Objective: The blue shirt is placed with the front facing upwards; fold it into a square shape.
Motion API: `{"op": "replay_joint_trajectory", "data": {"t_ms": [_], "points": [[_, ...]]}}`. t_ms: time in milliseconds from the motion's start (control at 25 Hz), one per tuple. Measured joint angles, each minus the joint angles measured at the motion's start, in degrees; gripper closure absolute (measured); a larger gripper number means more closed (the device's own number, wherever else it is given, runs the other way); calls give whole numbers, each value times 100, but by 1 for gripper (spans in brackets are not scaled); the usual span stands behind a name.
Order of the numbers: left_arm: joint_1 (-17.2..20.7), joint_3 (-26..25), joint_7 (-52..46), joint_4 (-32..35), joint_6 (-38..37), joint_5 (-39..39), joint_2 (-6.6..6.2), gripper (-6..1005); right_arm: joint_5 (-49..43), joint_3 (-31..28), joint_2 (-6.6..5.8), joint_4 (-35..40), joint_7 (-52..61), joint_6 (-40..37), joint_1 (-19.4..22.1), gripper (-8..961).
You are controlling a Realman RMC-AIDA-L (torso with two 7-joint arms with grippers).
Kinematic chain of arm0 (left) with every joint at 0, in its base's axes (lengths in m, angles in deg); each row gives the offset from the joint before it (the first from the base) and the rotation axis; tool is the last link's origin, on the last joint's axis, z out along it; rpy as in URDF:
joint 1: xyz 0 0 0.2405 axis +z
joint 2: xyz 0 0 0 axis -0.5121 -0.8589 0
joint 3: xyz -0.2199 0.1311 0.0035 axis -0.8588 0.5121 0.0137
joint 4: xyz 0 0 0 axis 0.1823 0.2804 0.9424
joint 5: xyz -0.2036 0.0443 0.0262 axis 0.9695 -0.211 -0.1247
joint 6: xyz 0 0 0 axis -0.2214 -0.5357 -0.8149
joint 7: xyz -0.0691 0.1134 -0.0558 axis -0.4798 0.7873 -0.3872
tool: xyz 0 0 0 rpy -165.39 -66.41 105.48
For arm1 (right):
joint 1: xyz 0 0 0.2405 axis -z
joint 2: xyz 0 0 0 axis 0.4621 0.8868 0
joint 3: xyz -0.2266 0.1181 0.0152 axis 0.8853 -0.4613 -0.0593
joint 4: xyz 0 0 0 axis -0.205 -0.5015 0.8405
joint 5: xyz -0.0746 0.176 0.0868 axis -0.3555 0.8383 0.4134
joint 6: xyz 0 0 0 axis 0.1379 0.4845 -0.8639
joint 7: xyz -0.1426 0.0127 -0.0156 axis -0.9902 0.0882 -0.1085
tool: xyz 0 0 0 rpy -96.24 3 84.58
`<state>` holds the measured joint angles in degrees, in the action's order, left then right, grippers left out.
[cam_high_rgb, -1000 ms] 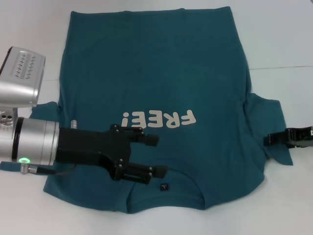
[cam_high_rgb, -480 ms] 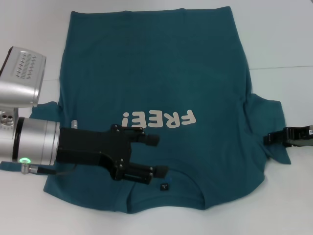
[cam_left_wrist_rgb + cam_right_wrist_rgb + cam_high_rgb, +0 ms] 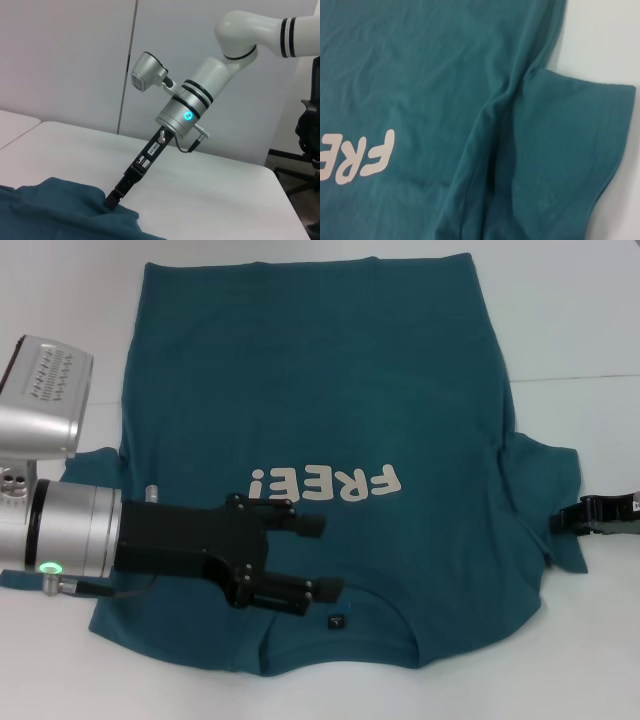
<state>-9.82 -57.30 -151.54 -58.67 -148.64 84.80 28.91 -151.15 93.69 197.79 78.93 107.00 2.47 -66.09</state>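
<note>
Blue shirt (image 3: 310,390): we see a dark teal-blue short-sleeved T-shirt spread front-up across the middle of the white desk (image 3: 580,310), collar toward the robot and hem at the far side.
Lettering (image 3: 326,482): white "FREE!" across the chest, reading upside down from the head view.
Neck tag (image 3: 337,620): a small dark tag at the collar, just beside the left pincer's nearer finger.
Sleeves: the sleeve on the robot's right (image 3: 550,500) lies open on the desk with soft creases at the armpit seam; the sleeve on the left is mostly hidden under the left arm.
Cloth: largely flat, with light wrinkles near the collar and along the right side seam.
Left pincer (image 3: 325,557): over the chest just below the lettering, its two black fingers spread, with nothing between them.
Right pincer (image 3: 561,523): at the outer edge of the right sleeve, low by the desk; we cannot tell whether its fingers are spread or pressed together.
</note>
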Motion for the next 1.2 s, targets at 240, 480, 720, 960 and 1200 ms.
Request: {"op": "replay_joint_trajectory", "data": {"t_ms": [240, 480, 720, 960, 1200], "points": [[-7, -2, 1, -5, 6, 7, 11, 171, 1, -4, -32, -154, 14, 56, -66, 575], [-7, -8, 1, -15, 9, 6, 17, 171, 0, -4, -56, -244, 16, 125, -113, 725], [13, -17, 8, -17, 15, 3, 18, 171, 1, 0, -54, -268, 16, 133, -137, 802], [33, -22, 9, -13, 18, -3, 25, 171, 1, -4, -40, -233, 16, 97, -141, 841], [53, -20, 9, -12, 18, -4, 44, 171, 152, 7, -40, -180, -31, -4, -142, 917]]}}
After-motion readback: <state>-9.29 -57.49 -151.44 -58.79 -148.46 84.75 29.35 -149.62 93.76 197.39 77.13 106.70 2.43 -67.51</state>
